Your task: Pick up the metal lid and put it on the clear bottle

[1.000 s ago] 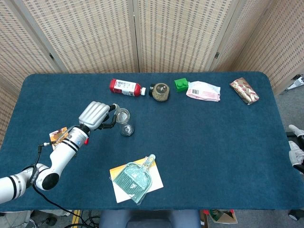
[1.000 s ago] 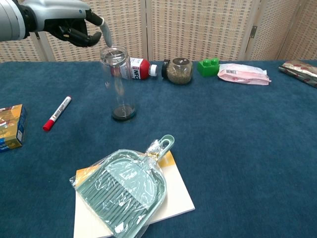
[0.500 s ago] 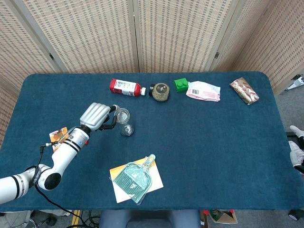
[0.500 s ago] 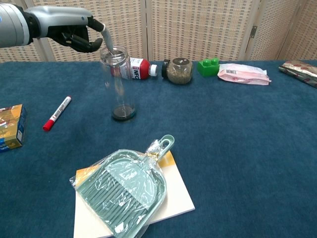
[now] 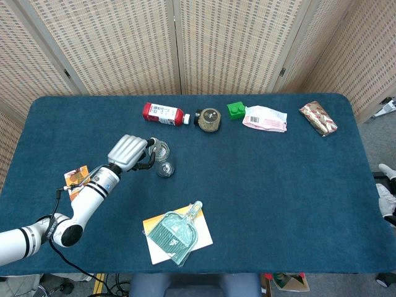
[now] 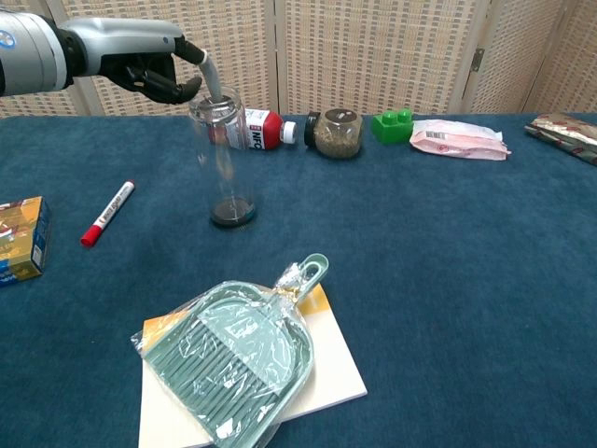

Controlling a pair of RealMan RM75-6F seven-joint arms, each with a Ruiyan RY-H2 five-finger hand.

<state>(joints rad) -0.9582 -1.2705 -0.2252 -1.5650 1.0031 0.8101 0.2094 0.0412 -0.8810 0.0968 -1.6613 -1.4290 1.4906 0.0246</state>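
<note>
**A:** What are the fingers [image 6: 207, 71] doing?

**B:** The left hand [image 6: 154, 67] has one finger pointing down, with its tip at the mouth of the bottle [image 6: 220, 157]. The other fingers are curled in under the palm. I cannot tell if they hold anything.

**A:** Where is the lid [image 5: 161, 148]?

**B:** From the head view, something round and shiny sits at the top of the bottle, right by the fingertips. It looks like the lid, but I can't be sure. From the chest view the bottle top looks open and I can't make out a lid there.

**A:** And the bottle?

**B:** It stands upright on the blue table [image 6: 448, 261], left of the middle. It is clear with a dark bottom.

**A:** What is around it?

**B:** Left of it lies a red pen [image 6: 107, 214], and further left, at the edge, a small box [image 6: 20, 238]. Behind it lies a red drink [image 6: 263, 129] on its side, then a round jar [image 6: 337, 133], a green block [image 6: 393, 124] and a pink packet [image 6: 460, 138]. Far right is a brown packet [image 5: 318, 117]. Near us is a green dustpan [image 6: 233, 366] in plastic wrap on a white pad [image 6: 331, 369].

**A:** The right hand?

**B:** It does not show.
</note>
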